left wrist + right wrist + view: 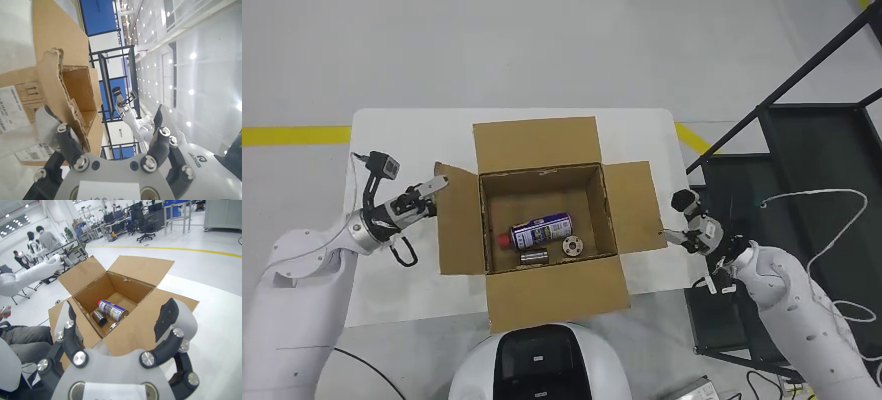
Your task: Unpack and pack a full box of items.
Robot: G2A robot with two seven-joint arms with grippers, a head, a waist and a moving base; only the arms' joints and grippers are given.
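An open cardboard box (542, 150) stands mid-table with all its flaps folded out. Inside lie a blue-and-white spray can (540, 232) with a red cap, a short metal cylinder (533, 257) and a small metal flange (571, 246). In the right wrist view the can (112, 310), cylinder (99, 318) and flange (113, 326) lie close together. My left gripper (434, 189) is open at the outer edge of the left flap (457, 225); that torn flap edge (75, 111) runs between its fingers. Just off the right flap (637, 205), my right gripper (689, 225) is open and holds nothing.
The white table (402, 290) has bare room on both sides of the box. A black metal rack (802, 150) stands close to the table's right edge, behind my right arm, with a white cable (832, 215) draped over it.
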